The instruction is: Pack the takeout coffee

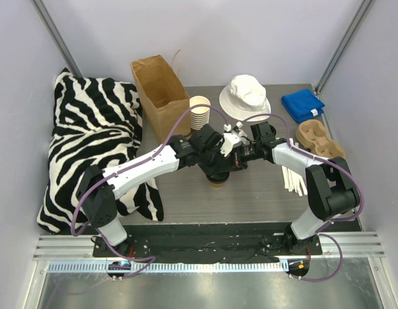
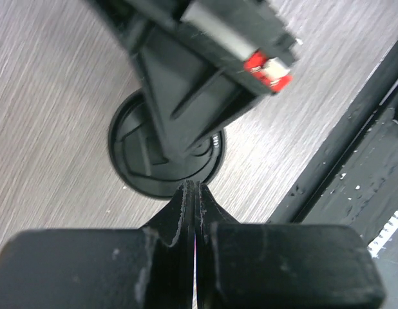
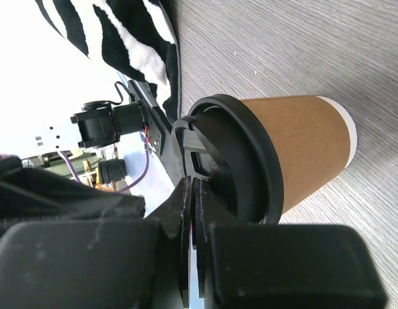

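Nearest the bases, both arms are reaching inward and meeting over the takeout coffee (image 3: 302, 154), which is standing upright near the middle of the grey table (image 1: 250, 199). It is showing a brown paper body, a pale band at its foot and a round black lid (image 2: 131, 151).

The left gripper (image 2: 192, 193) is hanging over the cup with its fingers pressed flat together, holding nothing, its tip lying just at the lid's near edge. The right gripper (image 3: 191, 190) is likewise pinched closed on nothing, its tip sitting against the lid's rim. Neither of the 2 is gripping the cup.

Judging from this, the capping part is looking done or nearly so: the lid is sitting on the cup, and the closed tips seem to be pressing it home. The packing itself is not yet begun. The cup is standing on bare table, well apart from the tan pulp cup tray (image 1: 318, 141) on the right and the open brown paper bag (image 1: 159, 87) at the far left. Grasping the cup and carrying it into a carrier is what I am reading as left.

The tabletop is showing a grey wood grain. A zebra-print blanket (image 1: 89, 148) is sprawling down the left side. Beyond the cup, a stack of lidless cups (image 1: 199, 114) is standing just beside the bag. Farther back, a white bucket hat (image 1: 245, 96) and a folded blue cloth (image 1: 303, 104) are lying. Pale walls are enclosing 3 sides.
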You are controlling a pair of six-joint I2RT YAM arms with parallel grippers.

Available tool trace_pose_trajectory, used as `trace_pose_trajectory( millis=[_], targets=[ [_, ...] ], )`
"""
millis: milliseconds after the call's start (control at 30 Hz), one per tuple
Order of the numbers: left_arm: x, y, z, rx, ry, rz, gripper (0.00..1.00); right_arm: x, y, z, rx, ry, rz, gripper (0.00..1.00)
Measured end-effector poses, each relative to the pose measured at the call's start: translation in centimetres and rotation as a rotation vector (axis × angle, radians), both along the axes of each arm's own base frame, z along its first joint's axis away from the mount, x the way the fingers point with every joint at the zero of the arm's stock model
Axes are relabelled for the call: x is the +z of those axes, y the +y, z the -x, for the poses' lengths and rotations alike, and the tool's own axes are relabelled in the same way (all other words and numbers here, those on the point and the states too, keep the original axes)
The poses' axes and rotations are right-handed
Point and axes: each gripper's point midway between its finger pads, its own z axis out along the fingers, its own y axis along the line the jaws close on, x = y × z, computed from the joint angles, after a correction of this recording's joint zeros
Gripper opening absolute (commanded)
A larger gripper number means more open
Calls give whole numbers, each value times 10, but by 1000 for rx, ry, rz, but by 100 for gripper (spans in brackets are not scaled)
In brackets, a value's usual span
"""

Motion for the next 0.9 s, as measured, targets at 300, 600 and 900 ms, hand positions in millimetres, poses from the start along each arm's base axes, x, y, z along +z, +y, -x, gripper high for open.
trace_pose_trajectory(
  millis=[300,600,900],
  targets=[
    [-21,-15,6,-29,9,-9,0,-1,1,0,8,16,-9,4],
    [-32,-15,5,-29,16,-20,0,-1,2,1,15,28,-17,4],
    [8,-13,-1,-53,12,21,37,6,3,-6,8,8,0,14]
  ],
)
